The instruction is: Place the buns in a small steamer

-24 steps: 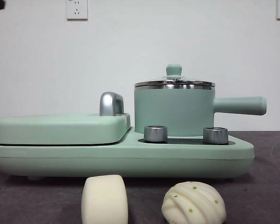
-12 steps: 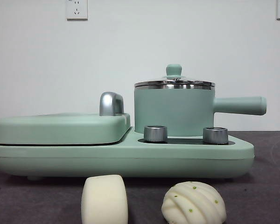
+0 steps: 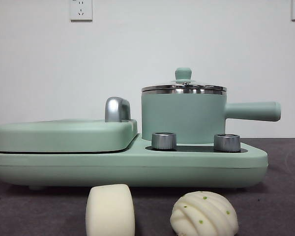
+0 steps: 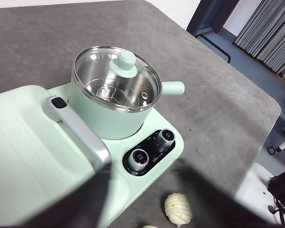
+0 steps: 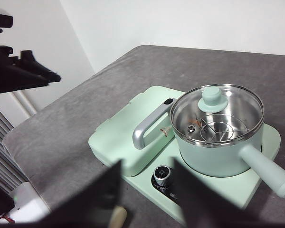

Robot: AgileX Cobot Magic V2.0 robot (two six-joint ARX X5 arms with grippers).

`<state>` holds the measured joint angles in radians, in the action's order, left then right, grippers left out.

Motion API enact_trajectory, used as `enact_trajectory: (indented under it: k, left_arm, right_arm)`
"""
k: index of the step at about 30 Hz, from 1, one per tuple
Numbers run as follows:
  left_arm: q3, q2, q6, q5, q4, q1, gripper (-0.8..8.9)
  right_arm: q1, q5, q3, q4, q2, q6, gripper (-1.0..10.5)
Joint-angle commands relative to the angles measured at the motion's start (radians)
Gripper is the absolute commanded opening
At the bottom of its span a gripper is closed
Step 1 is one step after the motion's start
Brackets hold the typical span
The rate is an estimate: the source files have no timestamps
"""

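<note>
Nothing is in hand yet, so I read this as the very start. Both buns sit on the grey table in front of the appliance: smooth cylinder bun (image 3: 110, 209) and pleated dome bun (image 3: 204, 214) w/ green specks, near each other but apart, neither touching the base.

The small steamer (image 3: 183, 115) stands on the burner side of the mint base, handle pointing away from the flat griddle (image 3: 64, 135). Its glass lid (image 4: 117, 78) is still on, green knob (image 3: 183, 74) upright at centre. Through the glass I see a steel rack inside, no bun.

Left gripper (image 4: 142, 199): jaws partly open, empty, high above the table, looking down over the dials twd the pleated bun. Right gripper (image 5: 147, 194): only slightly open, empty, up high on the other side, a sliver of the cylinder bun showing betw its jaws. Front view shows no arm at all, so both are well clear of the work.

My call on next move: lid has to come off first. One arm needs to drop onto the knob, pinch it, lift straight up and park the lid aside. Other arm can then go for a bun. The knob is small and rounded, so I'd centre carefully before closing. Buns look soft, so light grip.
</note>
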<state>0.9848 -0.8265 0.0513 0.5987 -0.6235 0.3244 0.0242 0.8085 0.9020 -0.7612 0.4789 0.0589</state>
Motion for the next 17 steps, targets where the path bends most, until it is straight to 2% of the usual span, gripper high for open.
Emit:
enact_trajectory:
  k: [1,4,12,17]
  left_arm:
    - [0.022,-0.008,-0.013,0.006,0.018,0.004,5.44]
    - [0.022,-0.008,-0.013,0.006,0.020,0.004,5.64]
    - [0.025,-0.026,0.021,0.006,0.037,0.004,5.55]
    - [0.092,-0.132,0.030,0.003,0.037,0.004,5.54]
  right_arm:
    - [0.000,-0.005,0.013,0.005,0.004,-0.007,4.2]
    - [0.000,-0.005,0.013,0.005,0.004,-0.007,4.8]
    - [0.000,-0.005,0.013,0.005,0.003,-0.007,4.9]
    - [0.000,-0.005,0.013,0.005,0.003,0.001,4.9]
